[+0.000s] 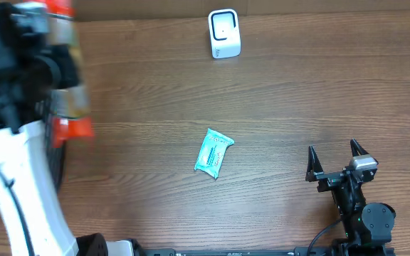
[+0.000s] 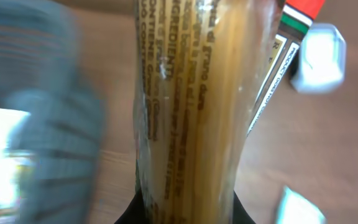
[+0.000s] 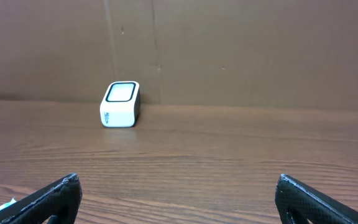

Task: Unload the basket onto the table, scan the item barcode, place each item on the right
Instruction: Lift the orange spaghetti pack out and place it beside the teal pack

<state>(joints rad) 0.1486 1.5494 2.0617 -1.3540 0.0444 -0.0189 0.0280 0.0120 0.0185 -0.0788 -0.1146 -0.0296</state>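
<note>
Two grippers, three items on or over one table (image 1: pixel 141 92). Lower right: right gripper (image 1: pixel 332 148), jaws wide apart, holding nothing. Centre of frame: one teal packet (image 1: pixel 213 153) lying flat. Upper left, blurred: left gripper (image 1: pixel 57 67) clamped on one spaghetti pack (image 2: pixel 191 112), clear wrap, red-orange ends. Top centre: one white scanner (image 1: pixel 224 33), well apart from the pack.

Spaghetti packet (image 2: pixel 191 112): clear film with printed text and a red-and-green end. Its long axis runs away from the wrist camera. It is raised over the table's left side. Scanner (image 1: pixel 224 33): white box with a dark-rimmed window on top, standing at the table's far edge, well apart from the packet.
</note>
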